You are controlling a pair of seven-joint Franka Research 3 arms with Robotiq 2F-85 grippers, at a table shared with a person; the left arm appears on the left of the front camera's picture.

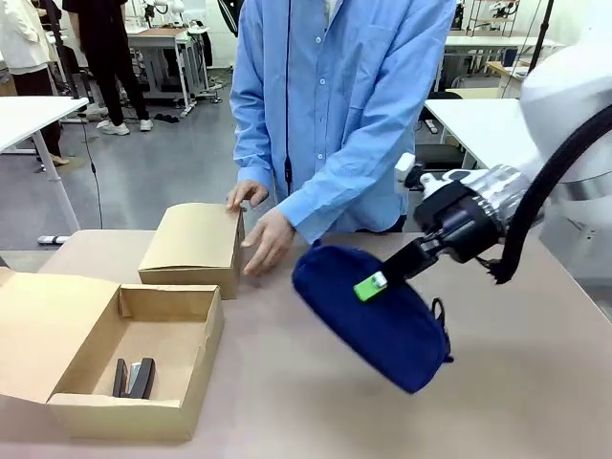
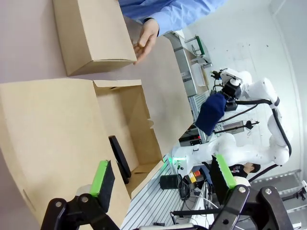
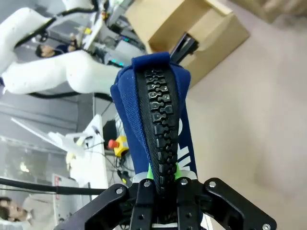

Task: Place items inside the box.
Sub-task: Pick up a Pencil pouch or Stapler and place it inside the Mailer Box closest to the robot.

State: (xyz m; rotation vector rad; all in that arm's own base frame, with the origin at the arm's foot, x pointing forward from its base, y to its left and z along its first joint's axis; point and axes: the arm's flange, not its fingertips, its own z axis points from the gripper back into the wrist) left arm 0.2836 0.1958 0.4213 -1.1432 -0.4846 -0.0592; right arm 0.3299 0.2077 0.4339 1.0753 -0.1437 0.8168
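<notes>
Smooth beige tabletop (image 1: pixel 535 382), right pincer (image 1: pixel 371 285) clamped on soft navy zip pencil case (image 1: pixel 382 330), left pincer (image 2: pixel 163 175) spread wide

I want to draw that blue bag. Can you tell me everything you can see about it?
The case is dark navy, soft cloth by its look, plump and oblong. A chunky black zip runs along its top edge, closed where it shows; white lettering on one side is too hidden to read. The right pincer is shut on the zip edge, holding it tilted in the air above the table, right of the open box. Nothing else touches it.
</notes>
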